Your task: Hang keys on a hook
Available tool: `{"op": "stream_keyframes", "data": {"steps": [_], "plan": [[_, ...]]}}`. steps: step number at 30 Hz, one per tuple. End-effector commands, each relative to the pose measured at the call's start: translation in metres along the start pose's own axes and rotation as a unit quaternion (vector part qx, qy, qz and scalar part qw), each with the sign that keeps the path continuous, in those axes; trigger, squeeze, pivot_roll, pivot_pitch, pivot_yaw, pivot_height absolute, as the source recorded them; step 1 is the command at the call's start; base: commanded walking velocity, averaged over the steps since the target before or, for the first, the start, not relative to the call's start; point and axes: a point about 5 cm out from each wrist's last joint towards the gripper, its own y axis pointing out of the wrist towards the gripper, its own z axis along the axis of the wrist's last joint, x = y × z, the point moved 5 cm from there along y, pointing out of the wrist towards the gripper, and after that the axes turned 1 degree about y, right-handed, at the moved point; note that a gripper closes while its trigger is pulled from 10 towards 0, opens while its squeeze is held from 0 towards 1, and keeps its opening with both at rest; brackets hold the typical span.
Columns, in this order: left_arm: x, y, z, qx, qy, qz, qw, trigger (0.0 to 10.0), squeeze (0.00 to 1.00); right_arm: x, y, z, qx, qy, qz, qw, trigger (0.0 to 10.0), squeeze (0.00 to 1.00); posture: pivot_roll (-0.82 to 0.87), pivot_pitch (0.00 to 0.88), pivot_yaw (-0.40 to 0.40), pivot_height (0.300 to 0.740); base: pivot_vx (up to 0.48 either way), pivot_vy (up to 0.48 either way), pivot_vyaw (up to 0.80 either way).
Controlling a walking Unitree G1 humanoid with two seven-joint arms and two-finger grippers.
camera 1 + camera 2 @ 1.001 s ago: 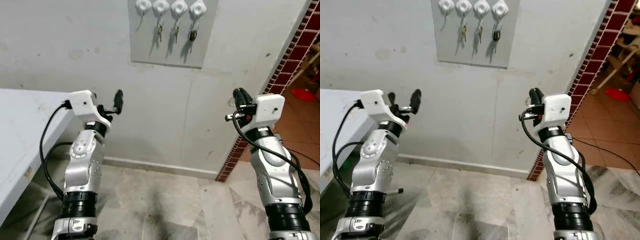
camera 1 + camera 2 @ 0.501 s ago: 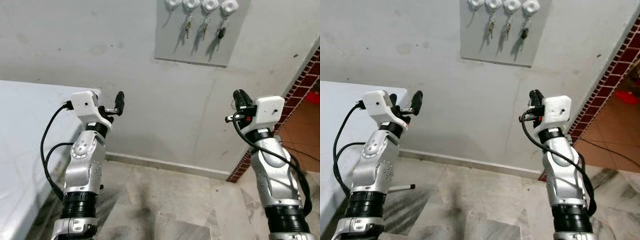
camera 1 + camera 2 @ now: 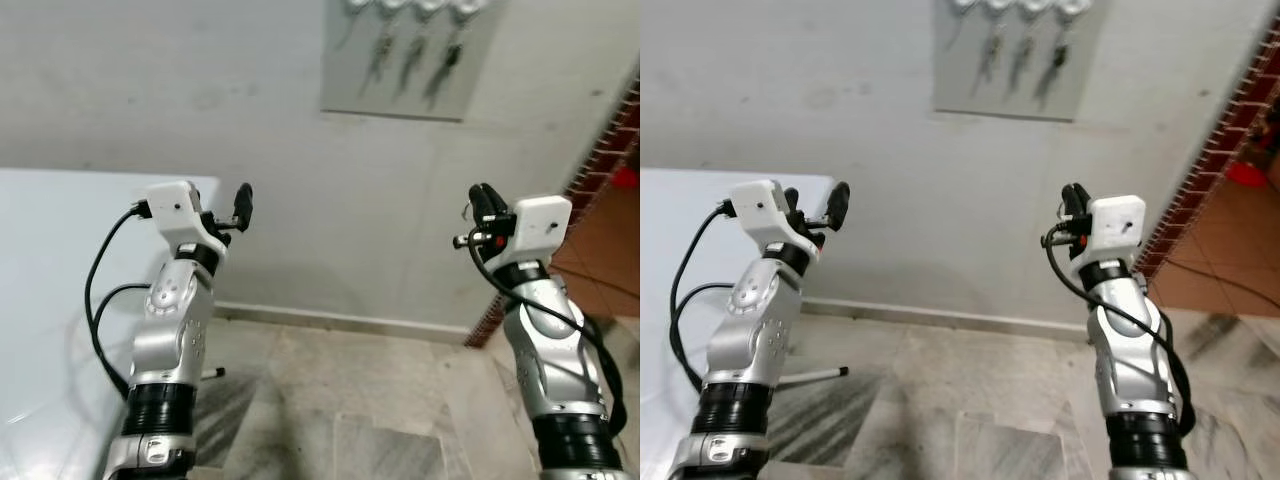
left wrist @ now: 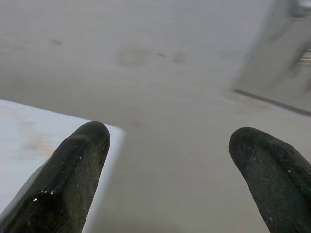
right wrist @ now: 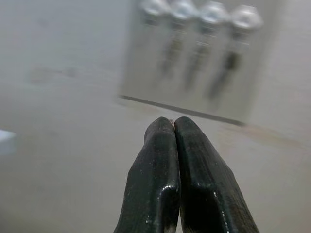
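A grey panel on the wall carries a row of white hooks. Three blurred keys hang from them, high above and between my two arms. My left gripper is raised near the table's corner and stands open; its wrist view shows bare wall between the two fingertips. My right gripper is held up at chest height, shut, with a small metal ring visible between its fingers. It points at the wall just under the panel.
A white table fills the left side, its corner beside my left arm. A red brick pillar edges the wall on the right. Marble floor tiles lie below, with a thin metal rod under the table.
The camera has swung left: the panel has slid up and right in the picture and more of the table shows. Both arms have swung with it and both grippers keep their state.
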Motion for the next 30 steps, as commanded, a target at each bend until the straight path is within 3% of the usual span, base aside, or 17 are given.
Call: {"op": "stream_keyframes", "data": {"steps": [1,12,16,30], "plan": [[0.009,0.002,0.0,-0.003,-0.001,-0.008,1.0,10.0,0.0,0.009,0.0,0.007,0.009,-0.005,-0.009,1.0,10.0,0.0,-0.03,0.0,-0.043,0.74,0.0,0.0,0.0],[0.008,0.0,0.013,0.016,0.018,-0.016,1.0,10.0,0.0,0.001,-0.005,0.021,0.045,0.024,0.007,0.999,10.0,0.0,-0.03,0.0,-0.041,0.74,0.0,0.0,0.0],[0.016,-0.003,0.019,0.027,0.04,-0.039,0.998,10.0,0.0,-0.002,-0.009,0.022,0.047,0.031,0.016,0.998,10.0,0.0,-0.03,0.0,-0.041,0.74,0.247,0.0,0.0],[0.019,-0.004,0.02,0.027,0.038,-0.048,0.998,10.0,0.0,-0.002,-0.008,0.03,0.057,0.039,0.026,0.997,10.0,0.0,-0.03,0.0,-0.04,0.74,0.317,0.0,0.0]]}}
